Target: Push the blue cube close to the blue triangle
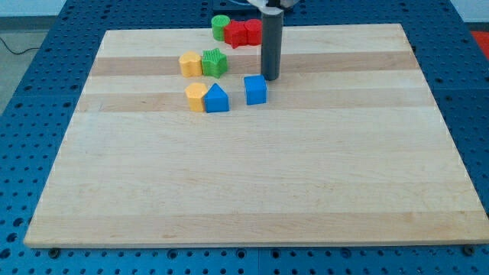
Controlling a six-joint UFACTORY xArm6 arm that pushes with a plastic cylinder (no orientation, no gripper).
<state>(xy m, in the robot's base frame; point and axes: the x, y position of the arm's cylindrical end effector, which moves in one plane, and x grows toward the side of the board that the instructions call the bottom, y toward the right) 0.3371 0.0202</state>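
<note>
Blue cube (256, 89) sits in the upper middle of the frame on the pale wooden surface (252, 183), a short gap to the right of the blue triangle (217, 99); the two are near but not touching. My tip (270, 79) stands just above and slightly right of the cube, at its upper right corner, so close that I cannot tell whether they touch. The end effector is only this straight dark rod, with no jaws to stand apart or together.

Touching the triangle's left side is a yellow block (196, 97) with a hexagonal outline. Higher up, a second yellow block (190, 64) sits against a green star-like block (215, 62). At the top edge of the surface, a green round block (221, 27) lies beside two red blocks (244, 33), whose shapes are hard to make out because the rod passes in front of the right one. The lower half of the frame shows bare wood, with blue perforated board (46, 76) around it.
</note>
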